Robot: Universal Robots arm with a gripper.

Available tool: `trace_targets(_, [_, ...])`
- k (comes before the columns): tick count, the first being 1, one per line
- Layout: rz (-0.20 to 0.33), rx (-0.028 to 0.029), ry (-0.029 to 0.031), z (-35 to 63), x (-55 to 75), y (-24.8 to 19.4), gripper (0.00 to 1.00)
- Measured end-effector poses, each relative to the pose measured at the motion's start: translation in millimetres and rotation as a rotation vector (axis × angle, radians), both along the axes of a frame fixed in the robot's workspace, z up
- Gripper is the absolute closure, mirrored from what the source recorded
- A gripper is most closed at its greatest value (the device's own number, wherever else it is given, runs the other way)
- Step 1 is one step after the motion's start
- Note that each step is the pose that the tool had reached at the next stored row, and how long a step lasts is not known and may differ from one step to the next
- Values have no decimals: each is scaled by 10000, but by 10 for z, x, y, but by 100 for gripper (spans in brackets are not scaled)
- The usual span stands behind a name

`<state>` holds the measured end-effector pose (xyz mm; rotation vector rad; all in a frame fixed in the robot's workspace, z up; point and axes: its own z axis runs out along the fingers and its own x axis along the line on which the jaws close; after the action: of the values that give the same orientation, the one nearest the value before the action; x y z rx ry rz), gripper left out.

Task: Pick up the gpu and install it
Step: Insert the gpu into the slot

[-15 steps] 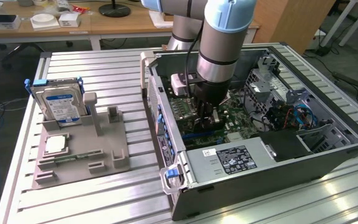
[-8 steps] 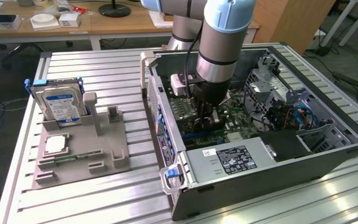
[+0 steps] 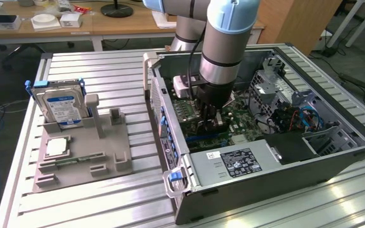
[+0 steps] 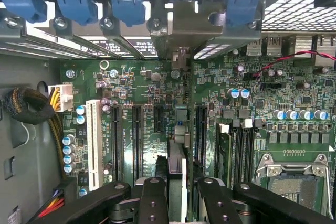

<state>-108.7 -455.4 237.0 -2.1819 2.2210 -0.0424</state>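
Fingers point(image 4: 212, 203) clamped on upright gpu point(image 4: 178, 129)

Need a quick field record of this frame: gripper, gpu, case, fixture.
gripper: inside the open PC case, shut on gpu
gpu: held edge-on over the motherboard's expansion slots, end bracket at the rear slot openings
PC case: lying on its side, side panel off
hard drive: upright in the grey fixture, on the exterior view's left

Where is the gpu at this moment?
The gpu stands on edge between the gripper fingers inside the open computer case, over the motherboard's black expansion slots, its metal bracket against the case's rear wall.
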Motion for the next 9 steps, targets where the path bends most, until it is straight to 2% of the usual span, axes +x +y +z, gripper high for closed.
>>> trace_targets(9, [1, 0, -1, 0, 1, 2, 73])
